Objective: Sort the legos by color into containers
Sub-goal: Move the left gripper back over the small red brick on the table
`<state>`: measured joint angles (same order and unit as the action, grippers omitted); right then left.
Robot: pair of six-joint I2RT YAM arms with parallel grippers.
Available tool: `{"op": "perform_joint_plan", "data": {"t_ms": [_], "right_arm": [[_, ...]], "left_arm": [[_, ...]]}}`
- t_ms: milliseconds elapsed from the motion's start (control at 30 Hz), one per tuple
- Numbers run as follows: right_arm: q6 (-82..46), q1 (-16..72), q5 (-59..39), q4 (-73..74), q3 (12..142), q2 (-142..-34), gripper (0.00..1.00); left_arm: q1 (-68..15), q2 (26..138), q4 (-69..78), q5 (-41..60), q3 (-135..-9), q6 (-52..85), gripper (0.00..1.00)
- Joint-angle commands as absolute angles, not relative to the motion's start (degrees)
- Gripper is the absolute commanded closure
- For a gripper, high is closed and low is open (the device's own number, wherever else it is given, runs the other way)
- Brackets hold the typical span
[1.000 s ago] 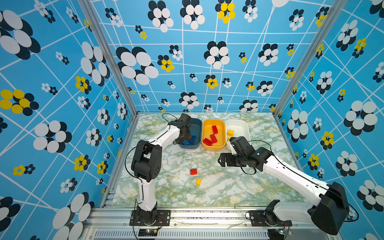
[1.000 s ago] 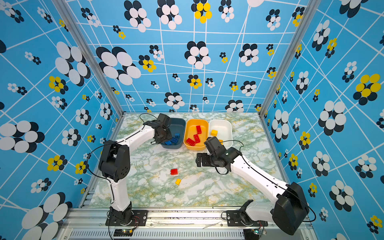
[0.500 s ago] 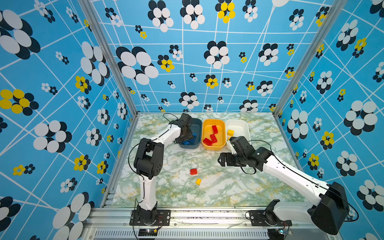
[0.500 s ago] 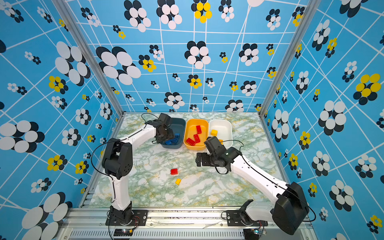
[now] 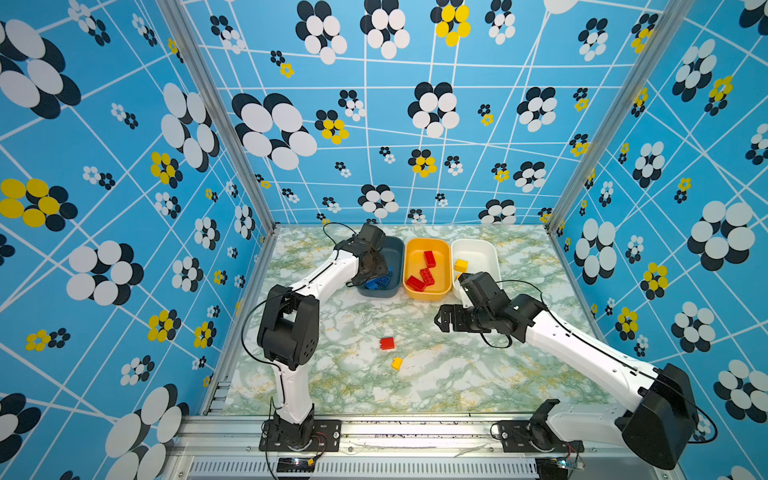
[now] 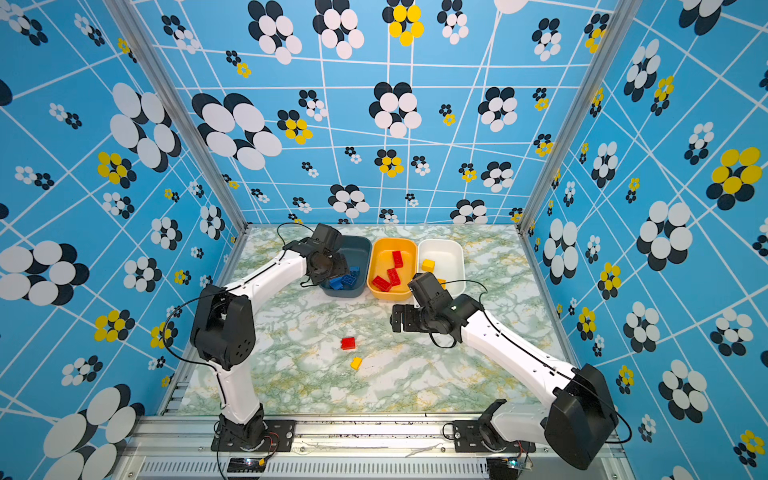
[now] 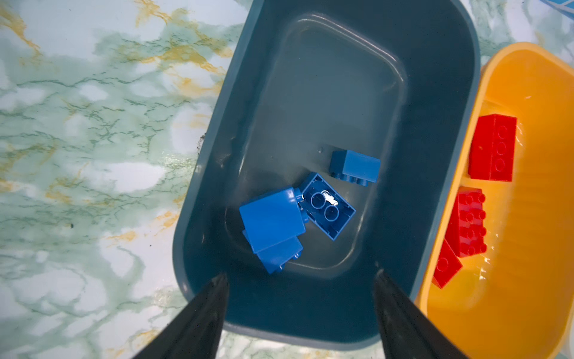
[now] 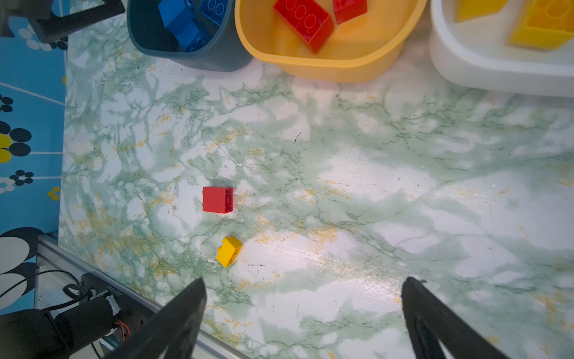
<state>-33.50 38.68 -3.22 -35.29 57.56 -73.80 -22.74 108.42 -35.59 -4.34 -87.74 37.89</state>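
- Top views: the left hand [image 5: 374, 270] hangs over the near end of the dark teal tub [image 5: 397, 253]. The right hand [image 5: 441, 323] hovers above the table [image 5: 457, 382], in front of the white tub [image 5: 484, 251]. A red cube brick [image 5: 387, 343] and a yellow brick [image 5: 397, 363] lie loose on the table, near each other and well apart from the tubs. Hazard: both arms reaching for this pair can collide.
- Left wrist view: the left hand is released, its fingers [image 7: 205, 317] spread with nothing between them. The blue bricks [image 7: 273, 223] lie on the tub floor. Hazard: a low retreat can hook the tub's near wall. That drags the tub or shoves it into the orange-yellow tub [image 7: 512, 279] just beside it, which holds the red bricks [image 7: 492, 147].
- Right wrist view: the right hand is released and empty, its fingers [image 8: 180, 317] wide apart. The yellow brick sits skewed, so closing on its corners can squirt it away or nudge the red cube. Sorting hazard: the yellow bricks [image 8: 540, 28] sit in the white tub, so tub colour misleads.
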Motion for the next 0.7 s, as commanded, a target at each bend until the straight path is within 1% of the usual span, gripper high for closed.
{"op": "perform_joint_plan", "data": {"t_ms": [0,167,467,667], "right_arm": [[-34.19,38.94,-3.52,-34.82,56.98,-73.48,0.01],[-34.19,38.98,-3.35,-34.61,56.54,-73.21,0.01],[-34.37,38.94,-3.1,-33.69,55.15,-72.64,0.01],[-34.85,38.92,-2.74,-33.4,54.08,-71.72,0.01]], "left_arm": [[-23.53,104.23,-35.69,-5.87,-84.45,38.11,0.24],[-24.9,98.89,-36.27,-6.37,-79.5,38.62,0.24],[-30.15,89.44,-39.05,-6.39,-70.99,39.87,0.23],[-33.56,85.38,-41.76,-4.39,-66.46,41.2,0.16]]}}
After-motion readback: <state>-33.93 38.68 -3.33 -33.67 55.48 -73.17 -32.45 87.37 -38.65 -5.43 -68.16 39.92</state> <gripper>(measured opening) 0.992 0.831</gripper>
